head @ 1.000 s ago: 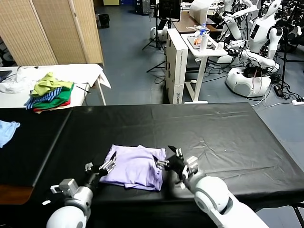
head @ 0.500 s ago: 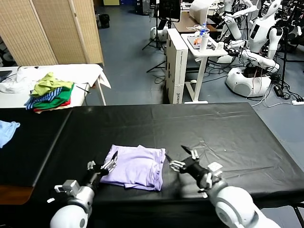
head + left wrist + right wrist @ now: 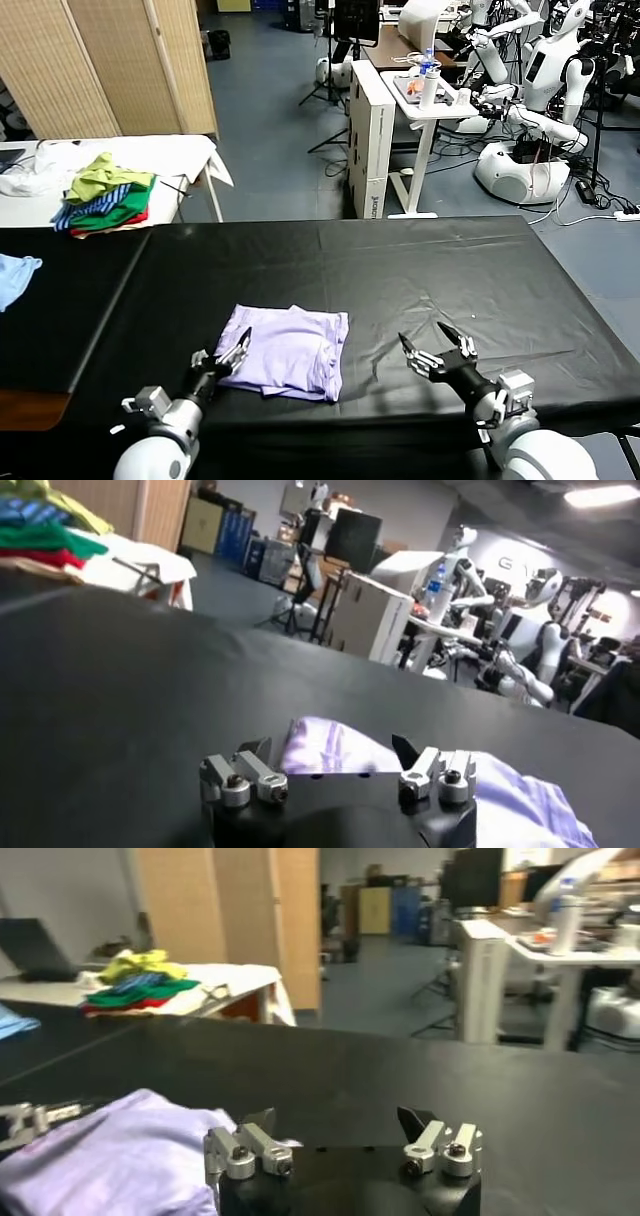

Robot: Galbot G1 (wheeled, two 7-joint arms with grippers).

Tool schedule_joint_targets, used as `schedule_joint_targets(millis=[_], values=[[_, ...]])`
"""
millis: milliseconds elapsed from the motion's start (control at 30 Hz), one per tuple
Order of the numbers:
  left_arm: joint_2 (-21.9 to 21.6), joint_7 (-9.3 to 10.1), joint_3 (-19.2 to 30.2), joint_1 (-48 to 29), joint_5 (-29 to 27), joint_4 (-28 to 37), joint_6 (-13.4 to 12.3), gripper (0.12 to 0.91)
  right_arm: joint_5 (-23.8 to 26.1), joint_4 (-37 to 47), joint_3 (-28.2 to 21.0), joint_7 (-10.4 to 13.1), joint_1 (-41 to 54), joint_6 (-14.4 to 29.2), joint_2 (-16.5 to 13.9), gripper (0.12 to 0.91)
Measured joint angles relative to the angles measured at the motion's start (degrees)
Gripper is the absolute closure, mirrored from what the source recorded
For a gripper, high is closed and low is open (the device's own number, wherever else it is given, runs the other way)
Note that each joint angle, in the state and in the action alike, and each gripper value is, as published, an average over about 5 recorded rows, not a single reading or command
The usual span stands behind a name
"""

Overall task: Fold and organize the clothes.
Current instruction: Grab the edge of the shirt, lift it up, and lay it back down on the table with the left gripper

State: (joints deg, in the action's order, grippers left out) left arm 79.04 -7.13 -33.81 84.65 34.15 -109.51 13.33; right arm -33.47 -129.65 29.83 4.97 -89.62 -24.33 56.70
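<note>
The lavender T-shirt point(image 3: 285, 352) is laid flat on the black tabletop point(image 3: 420, 280), near the front edge and left of centre in the head view. It is folded into a roughly rectangular packet. The long axis is seen to run across the tabletop from the robot's left to its right, with a slight tilt: the left end sits a little farther from the robot than the right end. A layered fold edge is visible along the right side. No print can be made out on the exposed surface.

The left gripper point(image 3: 232, 352) is positioned low over the tabletop at the near left corner of the T-shirt, with the forearm extended forward and angled toward the right. Its fingers are spread wide and nothing is held between them; whether a fingertip touches the fabric cannot be determined. In the left wrist view the lavender fabric point(image 3: 340, 748) is seen just beyond the spread fingers point(image 3: 238, 777).

The right gripper point(image 3: 438, 350) is positioned over bare tabletop, well apart from the right edge of the T-shirt, with the forearm pointed forward and left. Its fingers are likewise spread wide and empty. In the right wrist view the T-shirt point(image 3: 110, 1148) lies off to one side of the gripper.
</note>
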Motion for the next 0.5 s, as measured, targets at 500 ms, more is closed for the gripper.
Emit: schedule_joint_targets(millis=[500], values=[[-0.43,-1.37,-0.99,-0.34,7.49,1.67,1.45,0.123,0.4,0.04,0.73,0.1,-0.74,-0.2,0.56,0.118]])
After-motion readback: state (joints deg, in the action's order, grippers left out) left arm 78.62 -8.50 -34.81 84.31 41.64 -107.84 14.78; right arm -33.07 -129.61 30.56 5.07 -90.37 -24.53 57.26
